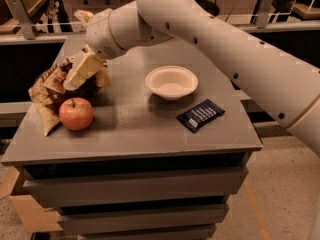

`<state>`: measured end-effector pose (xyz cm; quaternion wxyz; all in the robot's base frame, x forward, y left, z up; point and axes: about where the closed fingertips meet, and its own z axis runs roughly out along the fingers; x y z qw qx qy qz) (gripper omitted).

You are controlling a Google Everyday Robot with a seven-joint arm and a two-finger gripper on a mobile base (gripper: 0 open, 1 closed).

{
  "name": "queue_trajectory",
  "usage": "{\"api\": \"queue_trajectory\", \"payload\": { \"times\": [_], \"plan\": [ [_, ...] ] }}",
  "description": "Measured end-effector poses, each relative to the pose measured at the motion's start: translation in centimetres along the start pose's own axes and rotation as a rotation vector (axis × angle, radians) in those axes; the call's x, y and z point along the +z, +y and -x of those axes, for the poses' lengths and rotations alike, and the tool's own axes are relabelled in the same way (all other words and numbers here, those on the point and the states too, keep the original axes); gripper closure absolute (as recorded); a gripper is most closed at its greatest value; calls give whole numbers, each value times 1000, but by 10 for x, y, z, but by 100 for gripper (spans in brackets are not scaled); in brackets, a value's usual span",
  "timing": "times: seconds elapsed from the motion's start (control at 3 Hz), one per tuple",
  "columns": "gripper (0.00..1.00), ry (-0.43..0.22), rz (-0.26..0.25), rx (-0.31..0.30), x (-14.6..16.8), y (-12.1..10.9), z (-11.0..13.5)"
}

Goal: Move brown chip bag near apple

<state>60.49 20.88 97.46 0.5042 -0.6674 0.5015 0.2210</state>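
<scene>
The brown chip bag (46, 92) lies crinkled at the table's left edge. The red-orange apple (76, 113) stands right in front of it, touching or nearly touching the bag. My gripper (90, 75) hangs from the big white arm just over the bag's upper right part, behind the apple. Its cream fingers (80, 71) stand apart, one lying over the bag, and they do not close on it. Part of the bag is hidden under the gripper.
A white bowl (171, 82) stands mid-table. A flat dark-blue wrapper (200, 115) lies in front of it to the right. The grey table (130, 134) has drawers below. The white arm crosses above the table's back right; a railing runs behind.
</scene>
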Motion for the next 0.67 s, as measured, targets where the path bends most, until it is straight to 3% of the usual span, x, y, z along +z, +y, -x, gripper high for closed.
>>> {"api": "queue_trajectory", "payload": {
  "times": [0.67],
  "plan": [
    [0,48,-196,21,-76,-27,-29]
  ]
}}
